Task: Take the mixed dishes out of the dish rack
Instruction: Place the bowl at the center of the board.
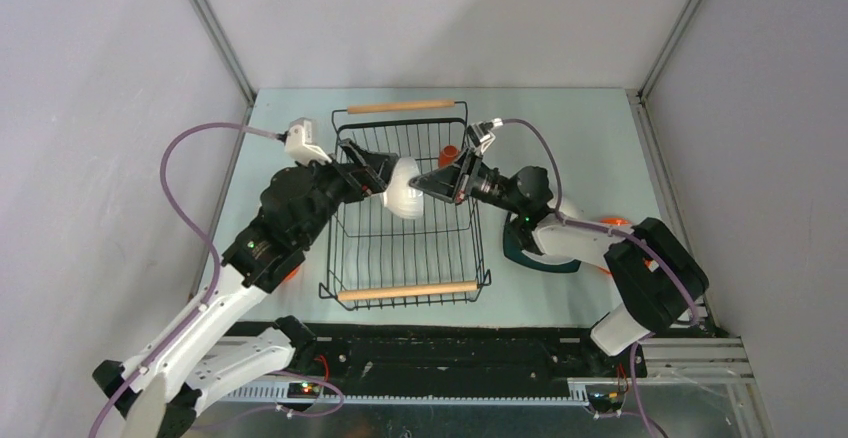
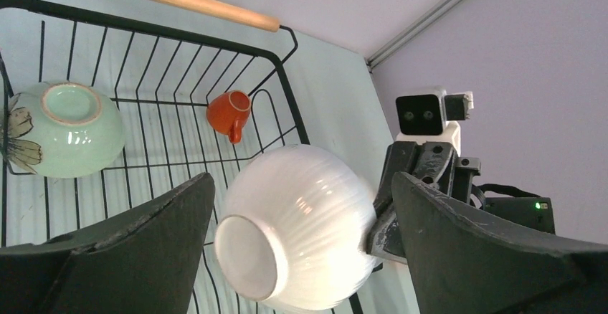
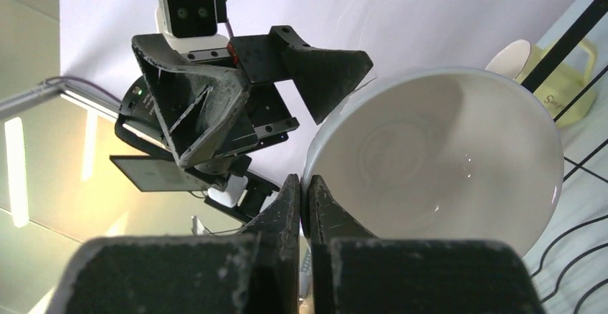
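Top external view showed the dish rack [image 1: 400, 258] at the middle of the table [image 1: 570, 138], with one arm reaching over it from the left and one from the right. A small orange cup [image 2: 231, 111] stood upside down on the rack floor near the far right corner. A pale green bowl [image 2: 64, 131] sat further left in the rack, its foot ring turned toward the left wrist camera.

A dark teal plate [image 1: 522, 250] rested on the table just right of the rack, largely covered by the right arm. Orange crockery [image 1: 612, 223] showed beyond that arm, but its shape could not be made out. A pale yellow mug [image 3: 556, 77] appeared in the right wrist view past the bowl's rim, crossed by a rack wire. Whether it stood inside the rack could not be told.

The white bowl [image 3: 437, 163] hung over the middle of the rack, tipped on its side with its mouth toward the right. The right gripper [image 3: 305, 181] was clamped on the bowl's rim, the fingers pinched together with the wall between them. The left gripper [image 2: 302, 182] stood spread wide, one finger on each side of the bowl. Both forearms angled inward across the rack's side rims.
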You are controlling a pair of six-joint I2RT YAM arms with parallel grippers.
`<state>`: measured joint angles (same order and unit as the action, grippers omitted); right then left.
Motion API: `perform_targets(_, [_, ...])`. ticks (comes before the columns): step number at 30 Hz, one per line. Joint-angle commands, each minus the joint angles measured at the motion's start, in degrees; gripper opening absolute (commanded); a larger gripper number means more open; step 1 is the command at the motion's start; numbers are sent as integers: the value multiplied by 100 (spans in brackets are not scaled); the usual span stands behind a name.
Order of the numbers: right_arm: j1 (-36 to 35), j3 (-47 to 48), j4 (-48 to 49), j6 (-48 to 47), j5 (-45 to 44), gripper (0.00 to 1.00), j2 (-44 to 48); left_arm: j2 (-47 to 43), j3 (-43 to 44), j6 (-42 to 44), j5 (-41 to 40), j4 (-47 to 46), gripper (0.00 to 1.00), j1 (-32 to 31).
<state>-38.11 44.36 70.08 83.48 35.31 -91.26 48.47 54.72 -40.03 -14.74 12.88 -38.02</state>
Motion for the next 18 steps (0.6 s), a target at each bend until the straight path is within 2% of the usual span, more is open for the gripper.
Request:
perform_targets(1, [37, 222, -254, -723, 160, 0, 700, -315, -55, 140, -284, 209, 100, -9])
perform_targets(6, [112, 263, -1625, -2034, 177, 0, 1651, -653, -165, 248, -475, 495, 100, -10])
perform_targets(9, [125, 429, -3360, -3393, -55, 0, 2488, -839, -242, 300, -714, 815, 100, -11])
perform_targets(13, [83, 579, -5420, -4800, -915, 0, 3602, -1031, -504, 330, -905, 948, 100, -9])
perform_targets(18, [82, 474, -7466, -5558, -2360, 0, 4764, -1085, -819, 396, -972, 944, 100, -10])
